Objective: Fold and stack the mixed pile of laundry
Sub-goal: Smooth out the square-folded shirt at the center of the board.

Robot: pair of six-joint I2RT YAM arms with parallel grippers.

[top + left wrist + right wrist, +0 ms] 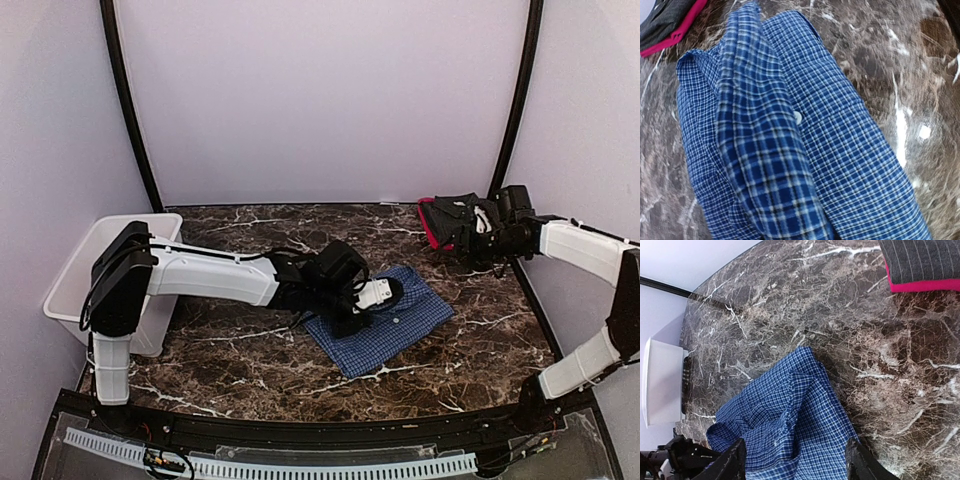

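— At the checked shirt (392, 325), lying roughly folded on the marble table (240, 350), your nearest risk is the loose raised ridge of cloth running down its middle. Pull or lift from that ridge and, as I judge it, the layers slide over one another and the fold opens.

— Agreed. Your left gripper (372, 295) sits over the shirt's left edge, so a sideways drag from there could skew the whole shirt or bunch it against the table.

— Beyond the shirt, off to its far right and well apart from it, the dark grey garment (452, 213) lies on the red garment (427, 226). Bring the shirt across carelessly and you could shove that stack askew or land it off-centre.

— Your right gripper (795, 441) hangs by that stack too, so a loose swing of that arm might nudge it.

— Now the tools. The left gripper is down at the shirt, but its wrist view shows only checked cloth and no fingers. You cannot tell from this whether it is spread or pinching cloth, or whether it touches at all.

— On the right, the fingers (734, 462) stand spread wide with nothing clamped between them. The stack lies off to one side in that wrist view, clear of both fingers.
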